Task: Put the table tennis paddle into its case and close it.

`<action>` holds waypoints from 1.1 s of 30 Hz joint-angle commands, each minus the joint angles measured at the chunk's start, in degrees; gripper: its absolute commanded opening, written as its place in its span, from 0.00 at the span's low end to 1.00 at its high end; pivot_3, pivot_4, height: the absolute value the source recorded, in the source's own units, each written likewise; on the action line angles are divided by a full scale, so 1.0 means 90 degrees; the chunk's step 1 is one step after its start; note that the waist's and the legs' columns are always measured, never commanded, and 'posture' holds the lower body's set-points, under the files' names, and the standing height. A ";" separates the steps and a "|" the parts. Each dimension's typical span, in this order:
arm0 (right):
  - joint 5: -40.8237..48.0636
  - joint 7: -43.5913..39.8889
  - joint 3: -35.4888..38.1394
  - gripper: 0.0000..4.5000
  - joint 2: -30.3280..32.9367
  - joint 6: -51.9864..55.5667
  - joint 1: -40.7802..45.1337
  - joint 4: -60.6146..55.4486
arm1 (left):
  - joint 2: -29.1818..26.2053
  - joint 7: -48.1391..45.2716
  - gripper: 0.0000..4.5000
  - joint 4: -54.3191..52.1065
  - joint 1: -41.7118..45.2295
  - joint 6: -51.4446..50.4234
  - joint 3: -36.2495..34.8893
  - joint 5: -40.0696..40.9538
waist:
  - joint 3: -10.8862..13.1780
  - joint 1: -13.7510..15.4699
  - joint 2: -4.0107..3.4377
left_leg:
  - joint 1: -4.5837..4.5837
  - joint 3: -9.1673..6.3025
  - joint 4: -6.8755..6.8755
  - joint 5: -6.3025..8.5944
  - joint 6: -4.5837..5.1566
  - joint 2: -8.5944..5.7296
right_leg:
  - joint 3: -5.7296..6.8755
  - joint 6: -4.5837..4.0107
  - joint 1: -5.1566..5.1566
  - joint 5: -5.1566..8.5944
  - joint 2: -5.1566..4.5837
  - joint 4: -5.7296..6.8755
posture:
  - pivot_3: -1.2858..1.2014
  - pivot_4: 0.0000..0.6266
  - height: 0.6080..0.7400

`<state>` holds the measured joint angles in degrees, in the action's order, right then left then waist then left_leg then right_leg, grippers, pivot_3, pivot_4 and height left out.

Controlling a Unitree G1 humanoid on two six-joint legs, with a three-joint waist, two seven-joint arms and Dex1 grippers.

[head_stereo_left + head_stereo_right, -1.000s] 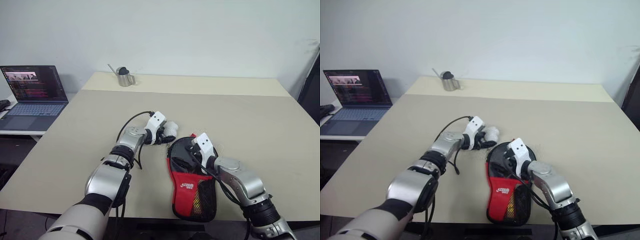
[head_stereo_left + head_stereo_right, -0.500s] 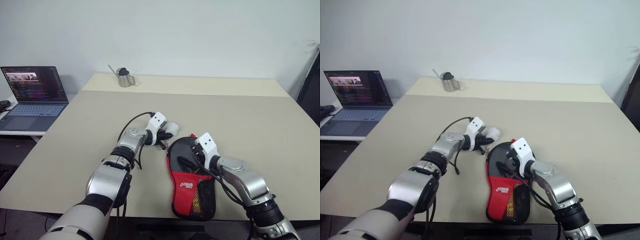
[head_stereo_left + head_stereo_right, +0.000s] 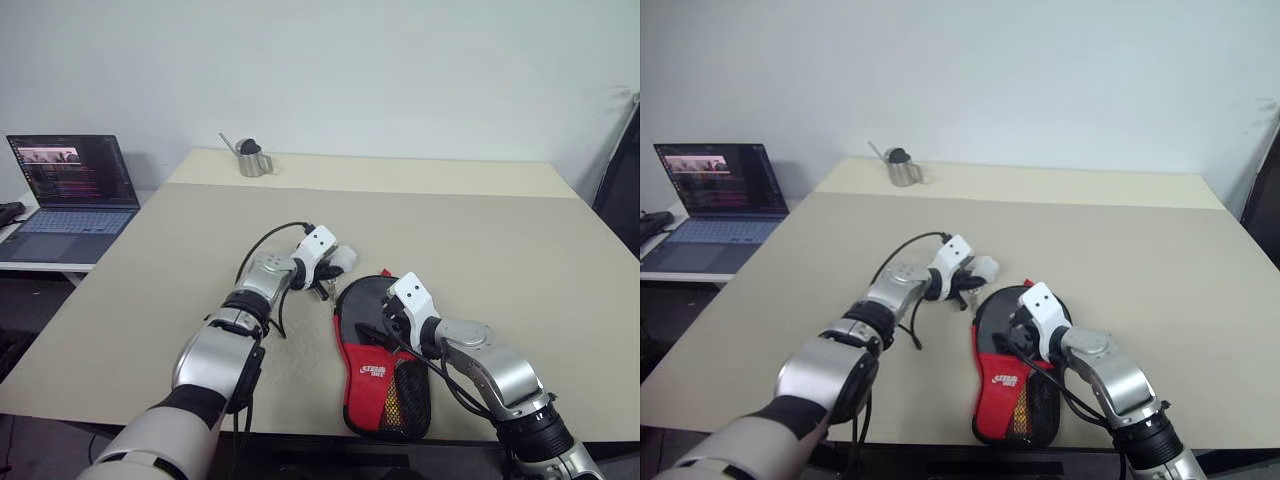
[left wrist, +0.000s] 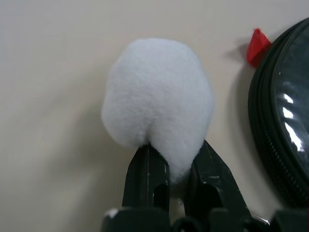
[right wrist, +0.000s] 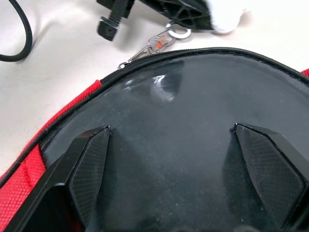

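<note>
Since a second ago: left gripper (image 4: 169, 164) now closed, fingers (image 4: 147, 174) pinched tight on the base of the white fluffy ball (image 4: 157, 96) at the zipper pull, where before they stood partly open around it. Right gripper (image 5: 183, 179) drawn a little nearer and lower over the case (image 3: 385, 370), otherwise unchanged.

Right fingers (image 5: 89, 164) spread as wide as they go, holding nothing, poised just above the glossy black round end of the case. Case lying flat near the front edge of the surface (image 3: 520, 260), round end far, red panel with white logo and mesh pocket near. Small metal clip and zipper pull (image 5: 161, 41) sitting at the rim of the round end, just beside the left gripper. Table tennis paddle apparently already inside the case: no paddle lying loose on the surface, though the blade itself cannot be made out through the fabric. Laptop (image 3: 70, 180) far left on a side desk, small metal pitcher (image 3: 250, 158) at the far edge, both well apart from the work.

Step in hand, by judgement: closing the zip. Next move likely calls for pulling the ball along the curve of the rim, following the zipper track, while pressing the right fingers down on the case to stop it sliding.
</note>
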<state>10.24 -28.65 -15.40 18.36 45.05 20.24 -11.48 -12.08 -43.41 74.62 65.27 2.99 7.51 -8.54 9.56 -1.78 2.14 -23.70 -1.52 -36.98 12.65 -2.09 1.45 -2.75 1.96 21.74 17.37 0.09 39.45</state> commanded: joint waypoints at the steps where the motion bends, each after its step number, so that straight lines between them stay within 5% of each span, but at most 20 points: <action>1: 0.0008 -0.0028 -0.0481 1.00 -0.0042 0.0725 -0.0506 0.0295 | 0.0068 0.0278 0.02 0.0004 0.0343 0.0358 0.0051 -0.0196 | -0.0002 0.0000 0.0002 | 0.0001 0.0000 0.0000 0.0000 0.0000 0.0000 | 0.0000 0.0000 -0.0001 0.0000 0.0001 0.0000 | 0.52 0.24 1.00; 33: 0.0145 0.1215 -0.0225 1.00 -0.0463 0.1924 -0.1996 -0.1358 | 0.1464 0.3052 0.02 0.0522 0.1390 0.1230 0.1182 -0.2371 | -0.0065 0.0034 0.0013 | 0.0045 -0.0009 0.0018 0.0003 -0.0004 -0.0001 | 0.0011 0.0034 -0.0068 0.0020 -0.0003 -0.0051 | 0.52 0.24 1.00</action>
<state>10.30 -17.81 -14.81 13.83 54.55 7.17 -28.49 0.08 -17.73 80.53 74.83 13.00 17.97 -29.53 8.97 -1.48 2.26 -23.30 -1.61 -36.81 12.67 -2.13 1.44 -2.65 2.27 21.13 17.55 0.06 38.97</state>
